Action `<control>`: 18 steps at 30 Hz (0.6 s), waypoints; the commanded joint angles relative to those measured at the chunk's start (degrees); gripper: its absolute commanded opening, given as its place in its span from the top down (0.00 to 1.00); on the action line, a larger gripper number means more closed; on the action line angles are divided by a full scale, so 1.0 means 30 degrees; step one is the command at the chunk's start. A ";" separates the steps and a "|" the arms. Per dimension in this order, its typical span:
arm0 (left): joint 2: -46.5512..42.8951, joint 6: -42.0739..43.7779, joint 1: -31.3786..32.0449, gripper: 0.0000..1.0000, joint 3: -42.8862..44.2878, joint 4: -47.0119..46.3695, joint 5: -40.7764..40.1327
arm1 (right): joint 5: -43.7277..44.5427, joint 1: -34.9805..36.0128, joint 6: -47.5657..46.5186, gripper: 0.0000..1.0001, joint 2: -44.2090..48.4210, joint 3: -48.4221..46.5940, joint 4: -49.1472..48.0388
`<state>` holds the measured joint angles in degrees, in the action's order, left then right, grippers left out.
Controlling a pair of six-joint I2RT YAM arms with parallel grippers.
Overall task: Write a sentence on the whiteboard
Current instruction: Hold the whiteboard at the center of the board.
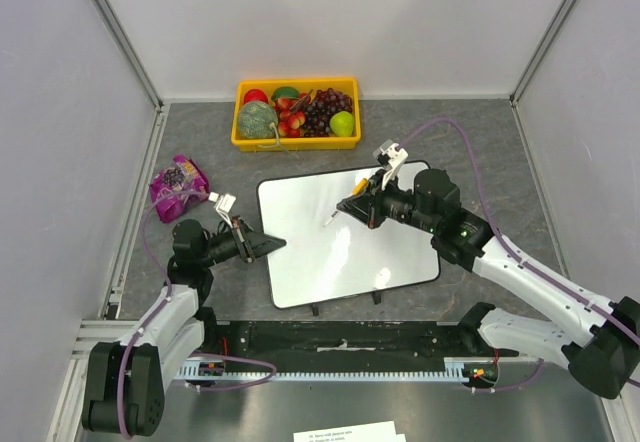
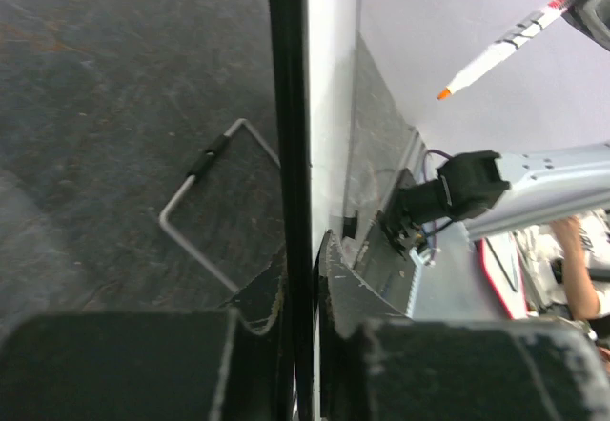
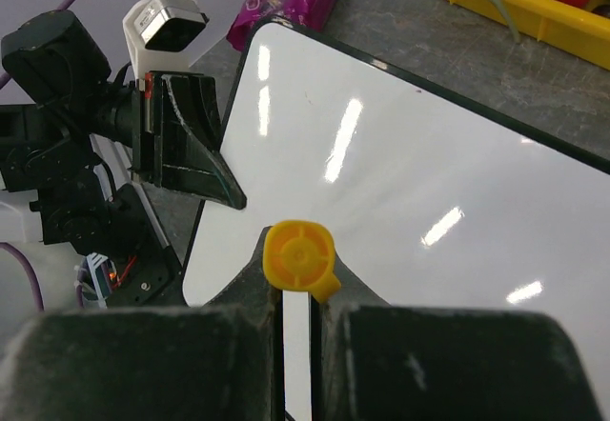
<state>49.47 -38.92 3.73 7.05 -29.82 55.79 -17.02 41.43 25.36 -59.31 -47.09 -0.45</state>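
The whiteboard point(image 1: 350, 247) lies tilted at the middle of the table, white and glossy in a thin black frame. My left gripper point(image 1: 272, 244) is shut on its left edge; in the left wrist view the black frame point(image 2: 289, 154) runs straight between my jaws. My right gripper point(image 1: 352, 202) is shut on a marker point(image 1: 335, 214) with a yellow cap end point(image 3: 300, 257). The marker's orange tip point(image 2: 444, 92) hangs a little above the board's upper middle. No sentence shows on the board's face point(image 3: 410, 173), only glare.
A yellow tray point(image 1: 295, 84) of fruit stands at the back, and a purple snack bag point(image 1: 178, 187) lies at the far left. A wire stand point(image 2: 205, 202) shows under the board's left side. Grey walls close in the table.
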 commanded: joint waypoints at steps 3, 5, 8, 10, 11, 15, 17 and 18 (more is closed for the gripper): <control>-0.0407 0.1459 -0.0012 0.98 -0.0504 -0.0079 0.0358 | 0.2854 0.1218 -0.0983 1.00 -0.0327 -0.1705 -0.1052; -0.0582 0.1400 -0.0041 0.98 -0.0591 -0.0166 0.0359 | 0.3588 0.1569 -0.1159 1.00 -0.0533 -0.1909 -0.1111; -0.0816 0.1342 -0.0012 0.98 -0.0679 -0.0166 0.0359 | 0.4993 0.2009 -0.1365 1.00 -0.0592 -0.2028 -0.1167; -0.0905 0.1312 -0.0012 0.98 -0.0709 -0.0166 0.0387 | 0.5553 0.2244 -0.1307 1.00 -0.0620 -0.1823 -0.1664; -0.0905 0.1254 -0.0041 0.98 -0.0709 -0.0137 0.0359 | 0.6193 0.2361 -0.1336 1.00 -0.0679 -0.1794 -0.1841; -0.0759 0.1283 -0.0012 0.98 -0.0680 -0.0137 0.0417 | 0.6814 0.2771 -0.1482 1.00 -0.1323 -0.1823 -0.2427; -0.0788 0.1224 -0.0012 0.98 -0.0680 -0.0137 0.0417 | 0.7106 0.2976 -0.1482 1.00 -0.1586 -0.1794 -0.2779; -0.0788 0.1253 -0.0012 0.98 -0.0709 -0.0166 0.0417 | 0.7252 0.3035 -0.1482 1.00 -0.1704 -0.1822 -0.2896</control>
<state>47.03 -42.17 3.73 6.24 -30.61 58.46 0.54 49.50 22.15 -63.02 -50.76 -4.45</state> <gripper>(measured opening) 0.083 0.080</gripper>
